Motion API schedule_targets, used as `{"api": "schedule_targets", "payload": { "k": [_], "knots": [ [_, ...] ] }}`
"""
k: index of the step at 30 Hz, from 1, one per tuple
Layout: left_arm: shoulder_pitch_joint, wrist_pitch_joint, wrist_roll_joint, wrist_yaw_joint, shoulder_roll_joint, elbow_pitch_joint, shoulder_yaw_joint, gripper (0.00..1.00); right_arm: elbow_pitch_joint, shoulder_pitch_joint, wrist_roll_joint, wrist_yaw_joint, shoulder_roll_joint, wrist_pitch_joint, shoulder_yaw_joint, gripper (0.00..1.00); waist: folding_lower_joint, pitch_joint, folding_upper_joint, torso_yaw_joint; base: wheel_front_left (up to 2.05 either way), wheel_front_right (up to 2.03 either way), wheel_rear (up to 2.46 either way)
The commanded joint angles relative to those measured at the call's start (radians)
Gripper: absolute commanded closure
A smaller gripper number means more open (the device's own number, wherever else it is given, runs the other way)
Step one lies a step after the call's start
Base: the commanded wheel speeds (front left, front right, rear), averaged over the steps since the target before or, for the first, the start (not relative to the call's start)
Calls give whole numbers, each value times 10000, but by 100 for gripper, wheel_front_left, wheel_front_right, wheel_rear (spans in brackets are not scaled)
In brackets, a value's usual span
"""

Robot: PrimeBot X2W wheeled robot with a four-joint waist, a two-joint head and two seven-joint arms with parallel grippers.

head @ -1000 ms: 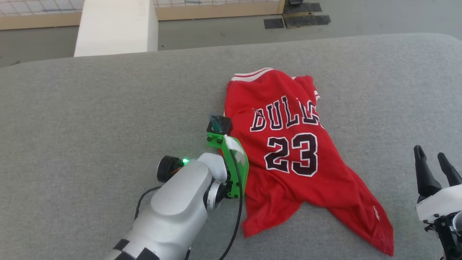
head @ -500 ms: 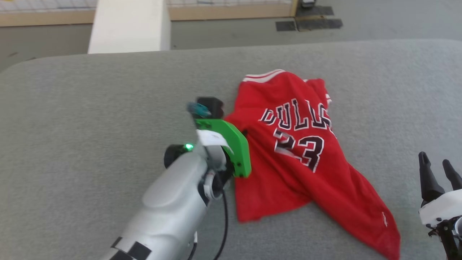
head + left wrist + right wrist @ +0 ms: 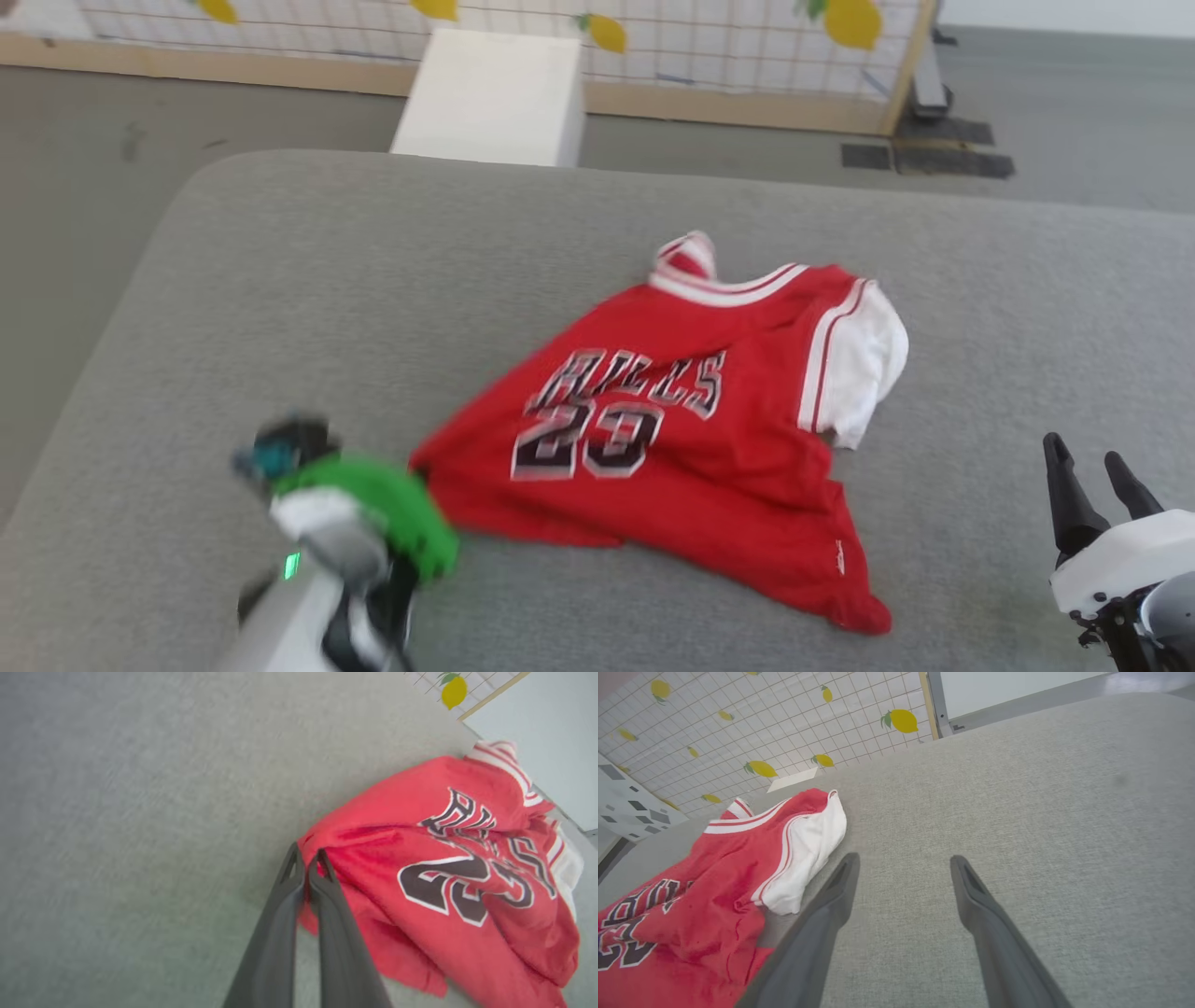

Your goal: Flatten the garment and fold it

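Grey fabric covers the table (image 3: 280,280); the jersey (image 3: 672,411) lies rumpled on it, lettering up. Your left gripper (image 3: 307,859) is pinched shut on its red edge, while your right gripper (image 3: 904,861) hangs wide open and empty near the white sleeve (image 3: 808,858). You're flattening: next, grasp the opposite edge and pull taut.

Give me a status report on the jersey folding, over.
Left gripper shut on edge of jersey. Right gripper open, empty, off to the side. Jersey front up, rumpled, not flat. Nothing in the way seen.
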Motion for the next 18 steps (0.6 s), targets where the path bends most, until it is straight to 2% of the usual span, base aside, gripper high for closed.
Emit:
{"api": "schedule_targets", "payload": {
  "k": [1, 6, 7, 8, 9, 11, 14, 17, 18],
  "knots": [
    [611, 27, -172, 196, 75, -159, 98, 100, -5, 58, -80, -13, 45, 34, 45, 0, 1, -283, 0, 425, 0, 0, 0],
    [1819, -25, -633, 359, -110, -714, 234, 100, 45, 60, -125, -13, 55, 114, 170, 0, 1, -243, 0, 599, 0, 0, 0],
    [1850, -135, -634, 341, -131, -791, 277, 84, 57, 60, -142, -13, 42, 124, 201, 0, 1, -242, 0, 616, 0, 0, 0],
    [1837, -270, -659, 276, -161, -901, 355, 19, 68, 59, -160, -13, 27, 135, 240, 0, 1, -245, 0, 631, 0, 0, 0],
    [1789, -400, -663, 211, -164, -989, 435, 0, 73, 55, -170, -13, 10, 143, 270, 0, 1, -242, 0, 645, 0, 0, 0],
    [1607, -786, -605, -3, -136, -1272, 618, 0, 83, 19, -223, -13, -84, 211, 411, 0, 1, -242, 0, 666, 0, 0, 0],
    [1294, -2207, -78, -364, 77, -1789, 1109, 0, 123, -201, -355, -13, -296, 461, 765, 0, 1, -208, 0, 623, 0, 0, 0],
    [1110, -3793, 1179, -599, 511, -2140, 1144, 0, 224, -607, -499, -13, -595, 940, 1333, 0, 1, -141, 0, 605, 0, 0, 0],
    [1098, -4035, 1576, -583, 594, -2202, 1142, 0, 267, -751, -542, -13, -689, 1096, 1474, 0, 1, -98, 0, 618, 0, 0, 0]
  ]
}}
